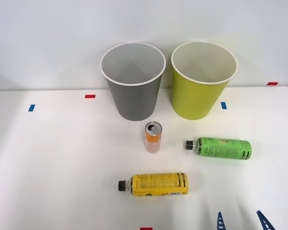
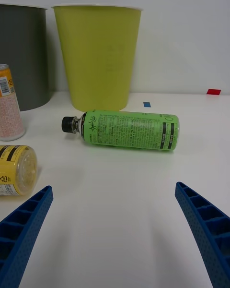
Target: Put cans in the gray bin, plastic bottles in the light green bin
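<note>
My right gripper (image 2: pixel 115 240) hangs with fingers spread wide over the table's (image 1: pixel 48 167) near edge, facing the green bottle (image 1: pixel 222 148) lying crosswise by the right edge, cap toward the upright can (image 1: pixel 153 137).

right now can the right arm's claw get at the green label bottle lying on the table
Probably yes. The right claw is open and faces the green-label bottle, which lies on its side with bare table between them. The yellow-label bottle and the can sit off to one side.
</note>
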### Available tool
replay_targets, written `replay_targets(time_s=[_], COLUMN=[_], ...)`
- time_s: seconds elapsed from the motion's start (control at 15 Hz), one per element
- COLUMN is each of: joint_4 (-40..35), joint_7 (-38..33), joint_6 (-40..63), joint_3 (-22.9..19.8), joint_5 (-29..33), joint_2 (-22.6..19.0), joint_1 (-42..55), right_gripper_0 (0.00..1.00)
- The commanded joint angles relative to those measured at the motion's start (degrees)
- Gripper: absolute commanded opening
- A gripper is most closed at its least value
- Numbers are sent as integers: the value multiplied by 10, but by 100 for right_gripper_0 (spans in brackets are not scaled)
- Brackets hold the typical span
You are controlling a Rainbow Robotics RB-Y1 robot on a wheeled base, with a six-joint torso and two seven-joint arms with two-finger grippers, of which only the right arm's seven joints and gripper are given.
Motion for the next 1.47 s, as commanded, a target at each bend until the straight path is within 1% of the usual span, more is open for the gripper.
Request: replay_targets(time_s=[0.07,1.47], joint_4=[0,0], joint_7=[0,0], joint_6=[0,0], joint_3=[0,0], joint_5=[0,0], joint_2=[0,0], joint_1=[0,0], right_gripper_0=[88,87])
